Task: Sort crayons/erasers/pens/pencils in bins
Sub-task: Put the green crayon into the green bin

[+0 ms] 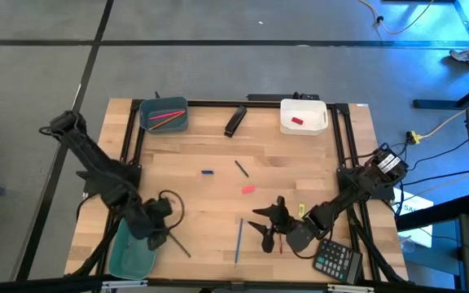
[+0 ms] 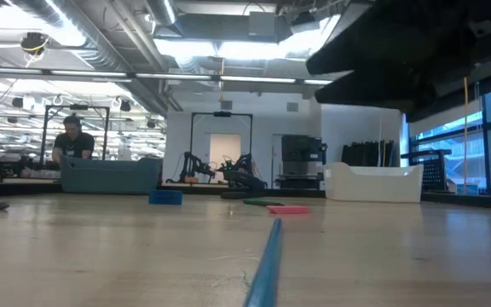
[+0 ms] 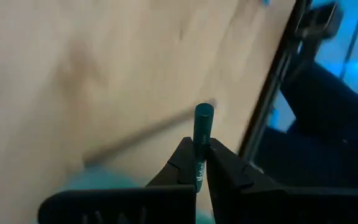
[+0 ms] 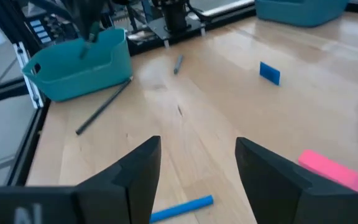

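My left gripper [image 1: 157, 233] hovers over the oblong teal bin [image 1: 131, 254] at the table's near left corner, shut on a slim dark teal-tinted pen [image 3: 202, 127]. My right gripper [image 1: 269, 225] hangs open above the table's near middle, beside the bright blue pencil [image 1: 239, 239], whose end [image 4: 182, 209] shows between its fingers. Lying flat on the wood are a dark pen [image 1: 178, 242] by the teal bin, the pink eraser [image 1: 248, 190], another dark pen [image 1: 241, 168] and a small blue block [image 1: 208, 172]. The blue-grey bin [image 1: 164, 115] holds pink-red pencils. A red eraser lies in the white bin [image 1: 304, 116]. My left gripper pinches the pen between its two fingers [image 3: 182, 165], which lie across it. One end [image 3: 202, 115] sticks out well beyond the fingertips. The pen is lifted clear of the table, above the teal bin's rim [image 3: 98, 180].
A black stapler-like object [image 1: 234, 120] lies at the far edge between the two far bins. The black calculator [image 1: 336, 259] sits at the near right corner, beside my right arm. A small yellow piece [image 1: 302, 210] lies right of my right gripper. Black frame rails run along the table's sides.
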You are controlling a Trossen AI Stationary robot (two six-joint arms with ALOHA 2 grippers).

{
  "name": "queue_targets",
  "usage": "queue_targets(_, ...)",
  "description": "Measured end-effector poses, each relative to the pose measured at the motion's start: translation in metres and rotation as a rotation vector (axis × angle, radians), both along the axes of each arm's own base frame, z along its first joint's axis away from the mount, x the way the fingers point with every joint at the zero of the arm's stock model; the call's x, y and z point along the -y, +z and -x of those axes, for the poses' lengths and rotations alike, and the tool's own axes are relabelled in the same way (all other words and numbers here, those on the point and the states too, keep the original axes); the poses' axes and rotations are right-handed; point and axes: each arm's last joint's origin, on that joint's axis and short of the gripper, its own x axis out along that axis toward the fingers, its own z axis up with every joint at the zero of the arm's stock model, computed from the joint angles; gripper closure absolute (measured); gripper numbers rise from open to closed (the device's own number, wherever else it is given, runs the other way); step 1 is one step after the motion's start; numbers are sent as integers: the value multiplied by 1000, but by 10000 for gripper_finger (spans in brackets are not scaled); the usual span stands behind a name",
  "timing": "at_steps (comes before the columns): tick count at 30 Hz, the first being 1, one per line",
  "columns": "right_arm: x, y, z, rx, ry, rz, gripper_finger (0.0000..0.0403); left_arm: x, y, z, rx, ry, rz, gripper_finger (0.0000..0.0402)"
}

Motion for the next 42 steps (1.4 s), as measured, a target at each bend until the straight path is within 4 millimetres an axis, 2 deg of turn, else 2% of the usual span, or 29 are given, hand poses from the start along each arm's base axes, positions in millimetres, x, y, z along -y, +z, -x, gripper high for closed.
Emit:
queue_targets(8,-2,-1,2,-6,3,-4,195,25,-1,33,-196,5,170,395)
queue_targets(12,-2,-1,2,-8,10,-7,195,26,-7,54,-314,79,111,394)
queue_targets(16,-2,-1,2,-14,27,-13,195,23,-14,67,-407,173,33,393)
queue_targets(29,-2,-1,1,-6,19,-36,195,33,-40,69,-581,194,-99,392)
queue_targets(42,-2,-1,1,-4,18,-42,195,30,-46,70,-601,214,-130,390)
